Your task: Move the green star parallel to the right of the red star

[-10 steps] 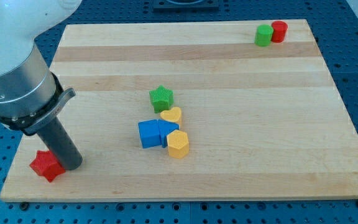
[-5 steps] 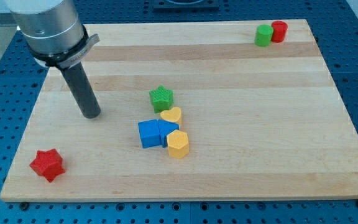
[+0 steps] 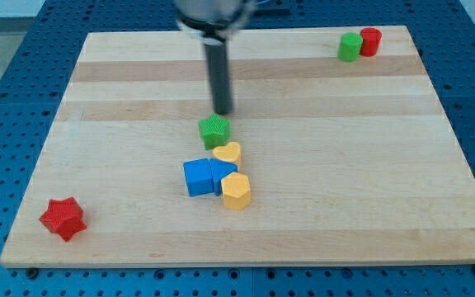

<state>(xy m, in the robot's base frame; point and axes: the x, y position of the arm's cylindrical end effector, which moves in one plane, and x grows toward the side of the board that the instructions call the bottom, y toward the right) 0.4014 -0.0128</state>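
One green star [image 3: 214, 130] was recorded near the middle of the counter [image 3: 320, 165], well apart from the red star [image 3: 63, 218] at the view's lower left corner. No pincer was fitted, so no open or closed state could be told; only a dark rod was present, its tip [image 3: 223, 111] standing just above the green star toward the view's top, close to it, contact not discernible.

Handling, as judged: small, rigid, light, likely to slide readily on the smooth wood and to spin if pushed off-centre. It could not be gripped; a push was best applied squarely on a side face.

Orientation: flat on the counter, squat, with no clear long axis; its points radiated evenly.

Neighbours: a yellow heart [image 3: 228, 153] was noted touching or just below it, then a blue block [image 3: 202, 176] and a yellow hexagon [image 3: 237, 190]. A green cylinder [image 3: 350, 46] and red cylinder [image 3: 371, 40] were noted at the view's top right.
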